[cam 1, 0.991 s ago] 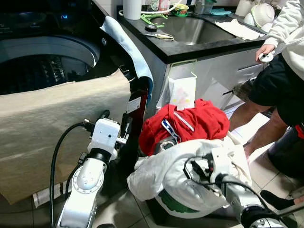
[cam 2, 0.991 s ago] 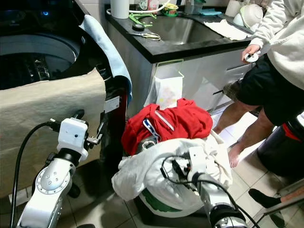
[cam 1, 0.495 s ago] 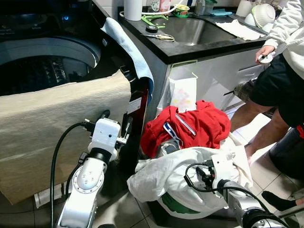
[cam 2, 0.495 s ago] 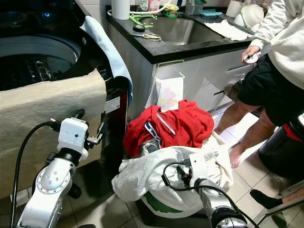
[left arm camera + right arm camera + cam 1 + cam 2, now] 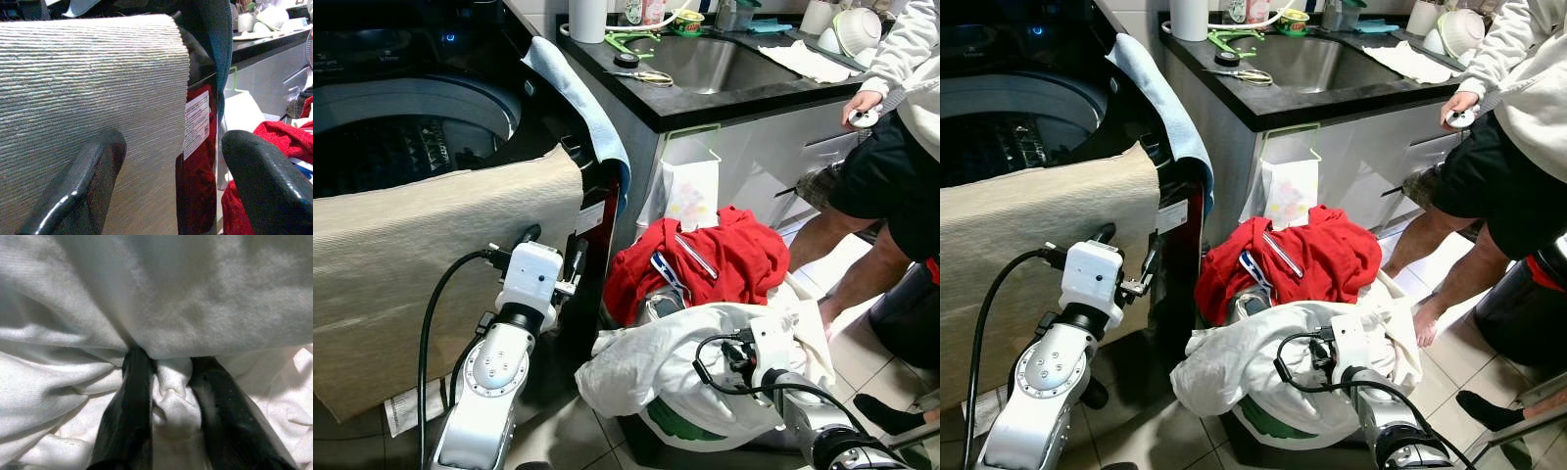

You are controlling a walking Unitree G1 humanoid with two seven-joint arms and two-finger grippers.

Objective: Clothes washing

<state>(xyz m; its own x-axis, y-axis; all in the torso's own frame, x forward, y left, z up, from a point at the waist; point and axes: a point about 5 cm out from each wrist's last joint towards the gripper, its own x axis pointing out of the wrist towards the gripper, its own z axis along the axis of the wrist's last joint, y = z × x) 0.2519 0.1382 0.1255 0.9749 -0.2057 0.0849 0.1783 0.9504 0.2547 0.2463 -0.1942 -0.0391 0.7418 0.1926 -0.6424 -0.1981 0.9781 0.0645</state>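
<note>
A white garment (image 5: 656, 357) lies heaped on a laundry basket (image 5: 671, 423) on the floor, with a red garment (image 5: 734, 255) behind it. My right gripper (image 5: 171, 369) is buried in the white garment and is shut on a fold of it; its wrist (image 5: 769, 343) sticks out of the cloth. My left gripper (image 5: 176, 142) stands open in front of a beige cloth (image 5: 421, 255) that hangs over the front of the top-loading washing machine (image 5: 401, 137). Nothing is between the left fingers (image 5: 88, 181).
A blue towel (image 5: 578, 93) hangs over the washer's right corner. To the right are a black counter with a sink (image 5: 705, 59) and a white bag (image 5: 690, 186) hung on the cabinet. A person (image 5: 891, 176) stands at the far right, close to the basket.
My right wrist has sunk a little lower, and the white garment has settled down with it. The left arm has not moved.
</note>
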